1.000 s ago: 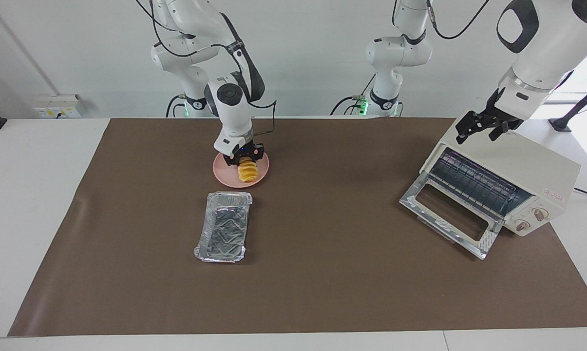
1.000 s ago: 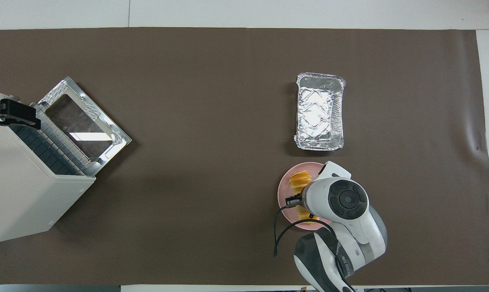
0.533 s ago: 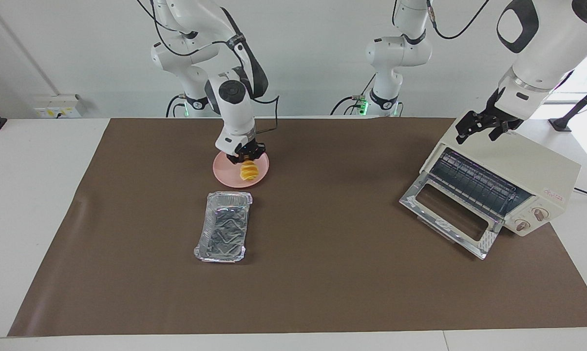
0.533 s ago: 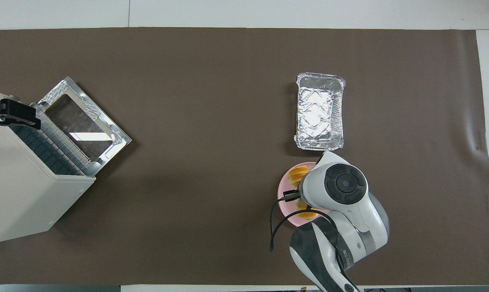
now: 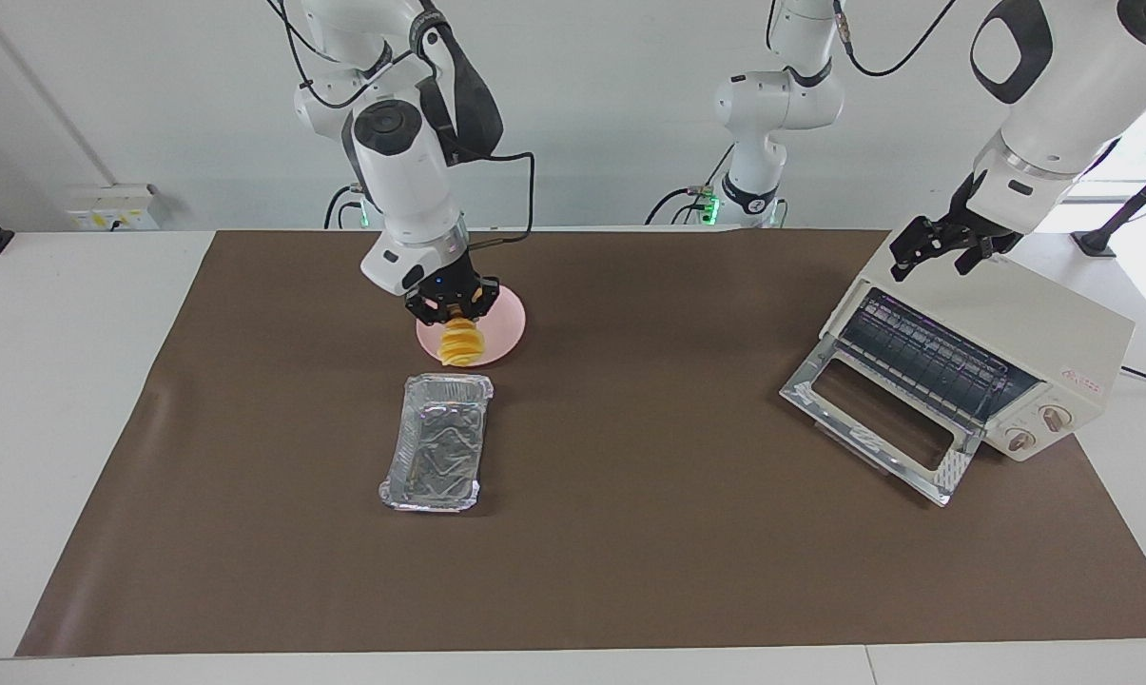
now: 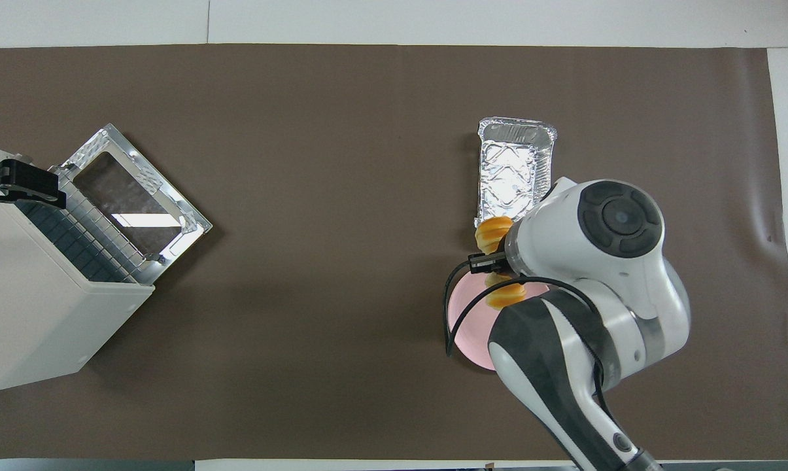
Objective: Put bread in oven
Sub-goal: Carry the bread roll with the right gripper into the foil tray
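right gripper (image 5: 451, 309): fingers closed on the bread (image 5: 459, 343), up over the plate (image 5: 501, 328), clear to carry
left gripper (image 5: 942, 249): fingers wide apart, holds nothing, waits over the oven (image 5: 1039, 328) top
oven: door down, rack exposed, at left arm's end
path: bare mat between; foil tray (image 5: 437, 441) beside plate, farther from robots
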Controlling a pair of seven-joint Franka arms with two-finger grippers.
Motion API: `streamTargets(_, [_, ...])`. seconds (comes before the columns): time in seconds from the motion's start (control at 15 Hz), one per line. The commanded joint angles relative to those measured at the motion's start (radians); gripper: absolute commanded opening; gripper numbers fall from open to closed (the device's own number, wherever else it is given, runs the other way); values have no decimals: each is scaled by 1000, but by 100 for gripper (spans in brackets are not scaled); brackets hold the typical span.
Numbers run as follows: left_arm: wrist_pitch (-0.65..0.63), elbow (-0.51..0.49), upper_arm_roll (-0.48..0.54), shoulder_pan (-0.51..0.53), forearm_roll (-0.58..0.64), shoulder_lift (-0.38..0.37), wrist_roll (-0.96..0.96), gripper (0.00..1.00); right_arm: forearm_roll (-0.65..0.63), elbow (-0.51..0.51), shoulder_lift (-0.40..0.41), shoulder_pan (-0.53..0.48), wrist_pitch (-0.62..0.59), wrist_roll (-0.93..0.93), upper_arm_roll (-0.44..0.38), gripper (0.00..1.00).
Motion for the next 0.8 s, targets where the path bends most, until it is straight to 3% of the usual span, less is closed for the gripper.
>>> streamTargets(0.0, [5,-20,-3,4,8,-18,0,100,-3,153,143,-34,2,-12,4,0])
streamTargets(0.33, [5,-20,-3,4,8,-18,0,100,-27,324,349,-77,8,-31,3,0])
streamTargets(0.73, [5,-20,-3,4,8,-18,0,100,-57,310,437,-95,138,-31,3,0])
